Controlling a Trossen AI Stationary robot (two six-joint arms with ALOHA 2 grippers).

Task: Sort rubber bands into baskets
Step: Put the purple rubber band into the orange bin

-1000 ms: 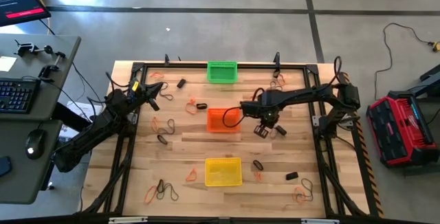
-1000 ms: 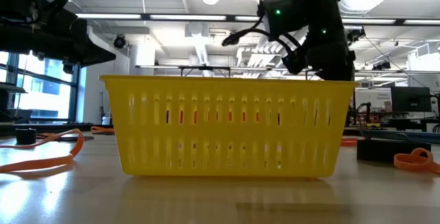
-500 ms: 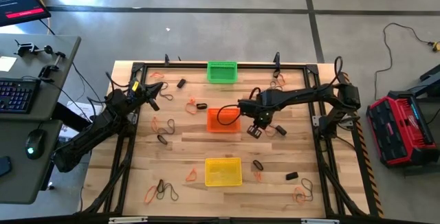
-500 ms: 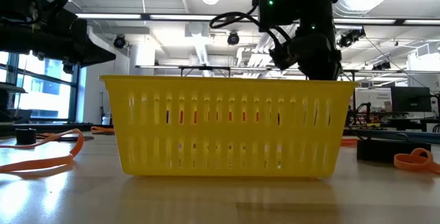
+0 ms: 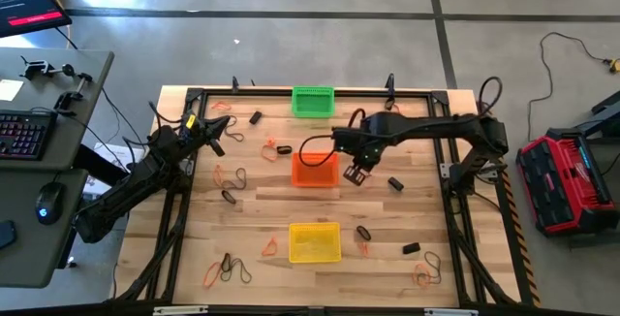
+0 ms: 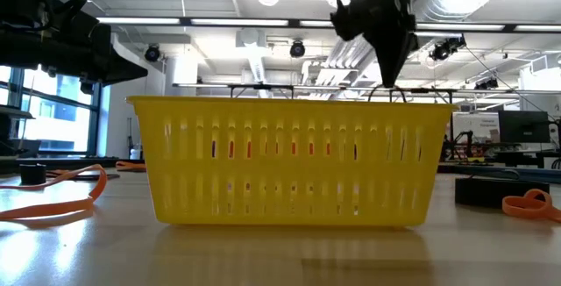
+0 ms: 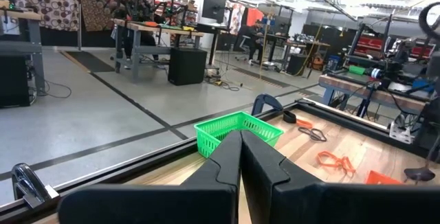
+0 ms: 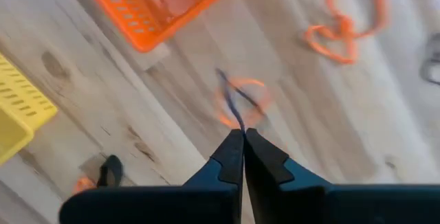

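My right gripper [image 5: 354, 175] hangs above the table just right of the orange basket [image 5: 315, 169], shut on a thin rubber band [image 8: 240, 104], an orange loop with a dark strand across it. In the low view the right gripper [image 6: 390, 62] points down behind the yellow basket [image 6: 289, 159]. The green basket [image 5: 312, 101] stands at the far edge and the yellow basket [image 5: 315, 241] nearer the front. My left gripper [image 5: 218, 134] waits shut and empty at the far left, facing the green basket [image 7: 237, 131]. My right gripper pinches the thin band's upper part [image 8: 238, 124] between its two fingertips, coming from above and pointing down. The band hangs below the tips, clear of the table, blurred. I cannot tell whether it is one band or two.
Loose bands lie scattered on the wood: orange ones [image 5: 221, 174] on the left, thin ones [image 5: 232, 268] front left, orange ones [image 5: 422, 275] front right, and short thick black ones [image 5: 395, 184] [image 5: 363, 232]. A black frame [image 5: 455, 209] runs round the table.
My right gripper has risen and gone toward the table's left and far edge, up beside the orange basket, staying shut with the thin band hanging from its tips. The thick black band it hovered near stays on the table.
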